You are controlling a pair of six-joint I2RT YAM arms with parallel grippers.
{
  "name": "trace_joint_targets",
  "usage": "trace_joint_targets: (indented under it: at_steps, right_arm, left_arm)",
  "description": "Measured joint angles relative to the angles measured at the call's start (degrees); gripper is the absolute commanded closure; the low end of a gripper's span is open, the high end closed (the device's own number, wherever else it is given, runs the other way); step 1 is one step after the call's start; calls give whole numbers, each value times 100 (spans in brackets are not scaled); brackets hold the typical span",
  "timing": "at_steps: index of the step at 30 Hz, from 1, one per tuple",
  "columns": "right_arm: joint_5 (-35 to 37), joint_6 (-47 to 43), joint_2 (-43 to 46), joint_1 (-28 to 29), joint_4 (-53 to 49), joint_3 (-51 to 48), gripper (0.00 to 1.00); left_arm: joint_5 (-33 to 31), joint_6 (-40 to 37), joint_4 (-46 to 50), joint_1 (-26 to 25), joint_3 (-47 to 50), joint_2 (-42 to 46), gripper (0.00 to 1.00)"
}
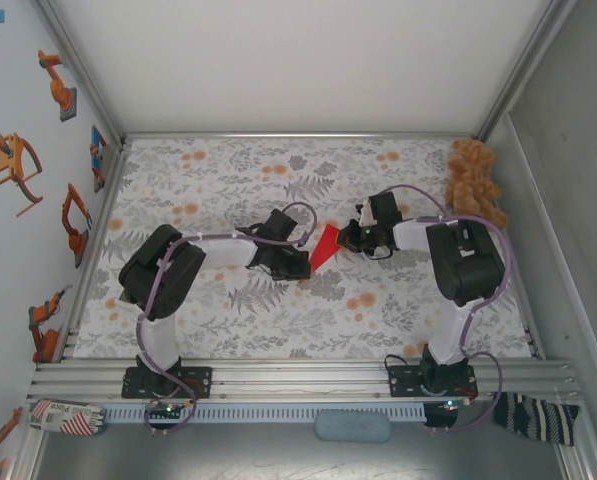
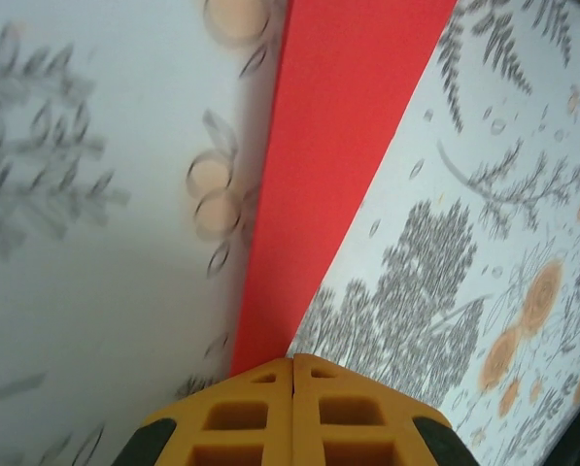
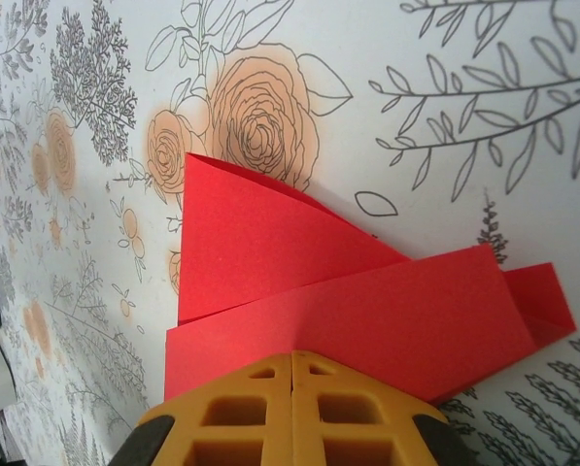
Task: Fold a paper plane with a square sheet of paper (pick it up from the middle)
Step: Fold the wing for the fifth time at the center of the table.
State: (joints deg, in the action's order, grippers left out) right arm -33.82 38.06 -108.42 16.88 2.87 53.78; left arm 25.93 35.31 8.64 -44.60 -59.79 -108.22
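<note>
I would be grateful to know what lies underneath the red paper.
The floral tablecloth shows all around the red paper and runs under it. The patch directly beneath is covered, so whether anything else lies there cannot be seen.

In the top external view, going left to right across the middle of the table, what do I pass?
left gripper → red paper, pinched at both ends → right gripper → teddy bear, farther back at the right edge.
</note>
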Motion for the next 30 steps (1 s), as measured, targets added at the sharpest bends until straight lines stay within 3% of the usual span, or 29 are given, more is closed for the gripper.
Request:
trace_joint_targets:
  at_steps: [6,12,19,25,27,30]
  right_arm:
    - [33,-105,173,2,-444,118,100]
    - [380,-197,999,92,-1126,452,69]
    - [1941,-50,1687,785,-2205,868,45]
    - [3169,507,1504,1447,-3003,1130,40]
    - [3484,708,1290,1641,-3171,1357,40]
    - [3853,1019,846,1902,-3331,1779,40]
  left_arm:
    - [-116,-46,337,28,129,592,89]
    - [-356,-168,509,319,87,1362,64]
    - [-1078,-262,973,894,87,2238,28]
    - [-1777,-354,1316,1423,149,2833,5]
    - [-1991,-411,1379,1521,188,2992,1]
    - [-2245,-496,1464,1622,256,3171,3]
